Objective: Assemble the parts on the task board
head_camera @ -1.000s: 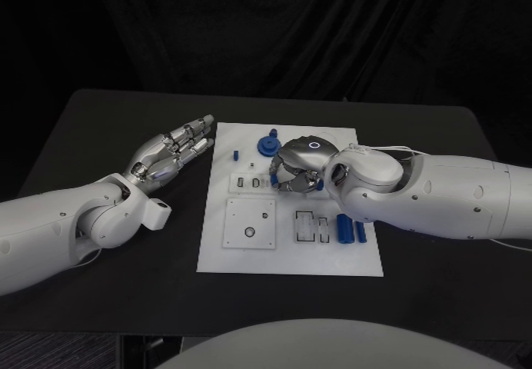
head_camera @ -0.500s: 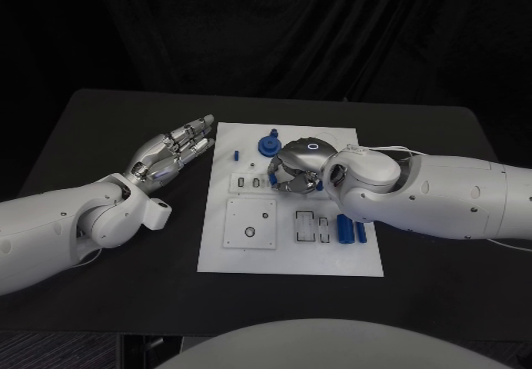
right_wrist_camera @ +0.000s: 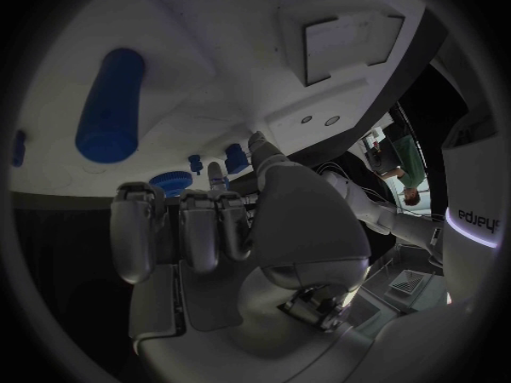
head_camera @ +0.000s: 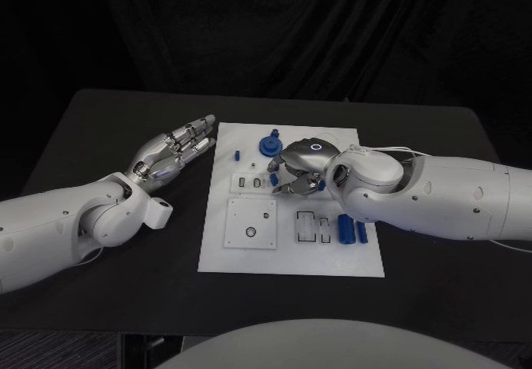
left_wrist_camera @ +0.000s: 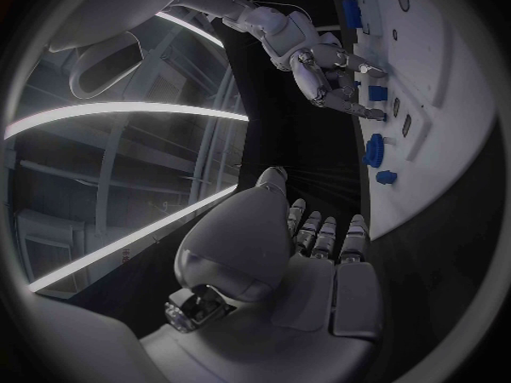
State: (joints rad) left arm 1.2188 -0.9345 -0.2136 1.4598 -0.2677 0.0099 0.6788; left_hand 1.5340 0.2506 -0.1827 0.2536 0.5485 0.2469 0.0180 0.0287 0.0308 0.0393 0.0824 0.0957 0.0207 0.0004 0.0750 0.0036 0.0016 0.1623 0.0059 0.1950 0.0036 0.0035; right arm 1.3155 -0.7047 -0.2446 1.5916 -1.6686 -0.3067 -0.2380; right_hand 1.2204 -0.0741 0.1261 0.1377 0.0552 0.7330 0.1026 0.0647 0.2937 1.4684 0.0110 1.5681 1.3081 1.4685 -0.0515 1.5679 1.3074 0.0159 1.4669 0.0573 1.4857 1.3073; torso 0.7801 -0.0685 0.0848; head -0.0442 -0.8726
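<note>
Right hand [head_camera: 294, 171] barely shifted over task board [head_camera: 290, 257] since 1 s ago; fingers curled by small blue part [head_camera: 274, 178], grip cannot tell. Left hand [head_camera: 172, 150] open beside board, unmoved. Insertion unfinished.

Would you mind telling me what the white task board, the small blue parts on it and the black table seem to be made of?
White task board: probably matte plastic or coated sheet, flat with crisp rectangular cut-outs and no glare. Blue cylindrical part and blue gear-shaped part: likely moulded or printed plastic, uniform saturated colour with a dull sheen. Black table: a matte, non-reflective surface; the material itself cannot be told.
</note>
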